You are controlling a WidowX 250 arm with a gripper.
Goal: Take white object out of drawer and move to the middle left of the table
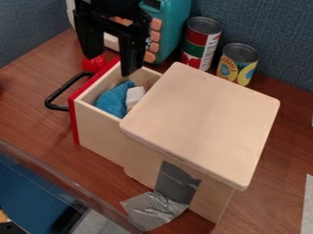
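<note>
The black gripper point(110, 61) hangs at the upper left, above the back left part of the pulled-out drawer, its two fingers spread apart with nothing between them. The wooden drawer point(99, 130) has a red front and a black handle. Inside it, a small white object point(135, 94) lies against a blue cloth point(114, 100), close to the edge of the cabinet top, which may cover part of it. The gripper is higher than the white object and to its left, not touching it.
The drawer's wooden cabinet point(205, 121) takes up the centre right. Behind stand a teal toy appliance point(174, 27) and two cans point(202, 42). A red object point(94, 64) is by the drawer front. A clear-edged bin point(36, 192) lies lower left on the brown table point(30, 109).
</note>
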